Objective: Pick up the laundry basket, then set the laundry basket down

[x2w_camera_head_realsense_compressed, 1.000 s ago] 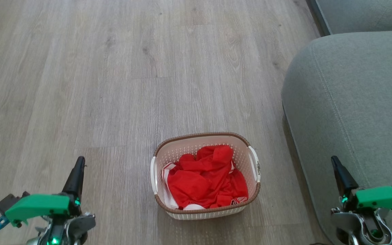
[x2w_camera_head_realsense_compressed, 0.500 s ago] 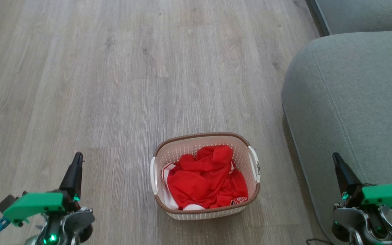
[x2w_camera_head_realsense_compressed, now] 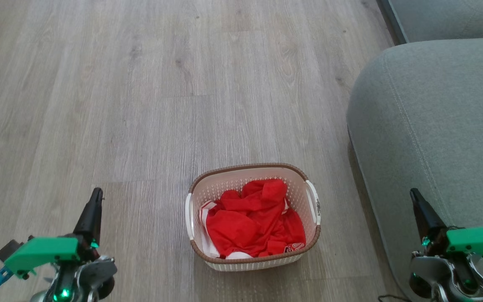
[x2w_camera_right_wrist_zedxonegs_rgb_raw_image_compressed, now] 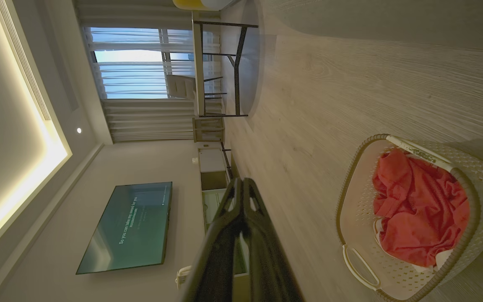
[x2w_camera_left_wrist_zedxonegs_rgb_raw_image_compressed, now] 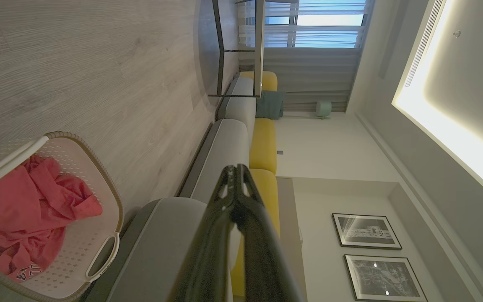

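Laundry basket (x2w_camera_head_realsense_compressed: 258, 263) sat on the wood floor (x2w_camera_head_realsense_compressed: 141, 105) at lower centre of the head view, beside the grey sofa (x2w_camera_head_realsense_compressed: 434, 126). It was just where it had been a second before, with red clothes (x2w_camera_head_realsense_compressed: 245, 224) inside. The arms had barely shifted. That fits a basket awaiting lifting or one already put back. Left claw (x2w_camera_head_realsense_compressed: 97, 195) and right claw (x2w_camera_head_realsense_compressed: 413, 193) were pinched closed, empty, well apart from it.

Grey sofa (x2w_camera_head_realsense_compressed: 434, 126) on wood-look floor (x2w_camera_head_realsense_compressed: 141, 84), red clothing (x2w_camera_head_realsense_compressed: 250, 222) — crumpled, wall-mounted TV (x2w_camera_right_wrist_zedxonegs_rgb_raw_image_compressed: 128, 226), black-legged table (x2w_camera_right_wrist_zedxonegs_rgb_raw_image_compressed: 198, 67)
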### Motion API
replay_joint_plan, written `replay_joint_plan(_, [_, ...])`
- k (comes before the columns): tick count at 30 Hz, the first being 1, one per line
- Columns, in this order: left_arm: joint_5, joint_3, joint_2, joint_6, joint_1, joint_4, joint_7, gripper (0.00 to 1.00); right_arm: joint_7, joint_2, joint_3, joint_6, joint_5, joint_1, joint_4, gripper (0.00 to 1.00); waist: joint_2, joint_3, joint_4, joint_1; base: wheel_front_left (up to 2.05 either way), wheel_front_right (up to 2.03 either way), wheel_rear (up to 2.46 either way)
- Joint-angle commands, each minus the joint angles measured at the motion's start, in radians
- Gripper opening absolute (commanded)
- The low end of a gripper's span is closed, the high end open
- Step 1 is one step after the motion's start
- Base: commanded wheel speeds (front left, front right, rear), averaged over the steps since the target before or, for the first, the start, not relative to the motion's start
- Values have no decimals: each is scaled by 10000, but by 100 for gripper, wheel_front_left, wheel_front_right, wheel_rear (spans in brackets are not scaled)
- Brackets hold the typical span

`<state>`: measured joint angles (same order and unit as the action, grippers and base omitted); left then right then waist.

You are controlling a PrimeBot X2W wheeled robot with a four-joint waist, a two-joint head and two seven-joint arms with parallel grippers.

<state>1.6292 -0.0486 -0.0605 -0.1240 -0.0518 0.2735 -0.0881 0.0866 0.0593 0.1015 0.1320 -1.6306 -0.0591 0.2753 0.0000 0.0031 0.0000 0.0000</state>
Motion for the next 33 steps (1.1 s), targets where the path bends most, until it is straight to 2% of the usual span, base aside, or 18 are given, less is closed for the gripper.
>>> replay_joint_plan(1, [-10, -416, -69, -67, -541, -293, -62, 0, 54, 101, -142, -13, -1, -464, -320, 0, 0, 0, 0, 0, 0, 0, 0])
replay_joint_plan(33, [-78, -498, -12, -67, -548, -290, -127, 0, 126, 37, -52, -13, 75, -472, -314, 0, 0, 0, 0, 0, 0, 0, 0])
